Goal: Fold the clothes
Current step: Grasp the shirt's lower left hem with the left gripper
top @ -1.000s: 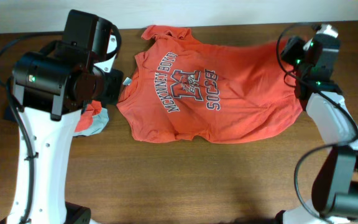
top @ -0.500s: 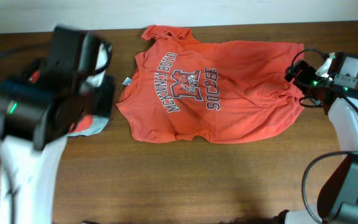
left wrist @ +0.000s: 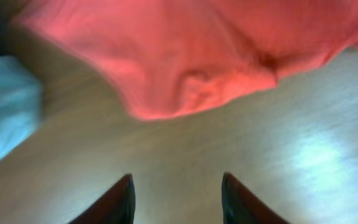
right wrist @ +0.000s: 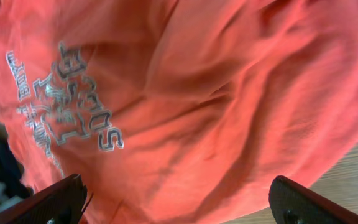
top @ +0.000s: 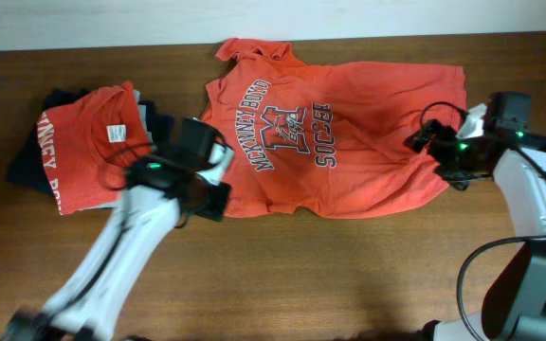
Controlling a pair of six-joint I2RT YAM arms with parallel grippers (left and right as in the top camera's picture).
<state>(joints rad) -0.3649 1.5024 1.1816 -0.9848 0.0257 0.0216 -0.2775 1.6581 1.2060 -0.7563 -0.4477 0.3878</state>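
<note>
An orange-red T-shirt [top: 349, 152] with "McKinney Boyd Soccer" lettering lies spread flat at the table's middle. It fills the right wrist view [right wrist: 216, 93]. A folded orange-red shirt [top: 83, 142] with a white tag tops a pile at the left, over a navy garment [top: 27, 161]. My left gripper [top: 214, 192] is open and empty, low over bare wood by the spread shirt's lower left corner [left wrist: 191, 81]. Its fingertips [left wrist: 178, 199] are apart. My right gripper [top: 427, 142] is wide open [right wrist: 179, 205] just above the shirt's right side.
A pale grey-blue cloth [left wrist: 5, 106] shows at the left of the left wrist view. The brown wooden table [top: 330, 275] runs to a white wall at the back. The right arm's base [top: 538, 284] stands at the right front.
My left arm swung off the pile toward the spread shirt's lower left corner, uncovering the folded shirt. My right gripper moved forward from the back right, then left over the shirt's right side.
</note>
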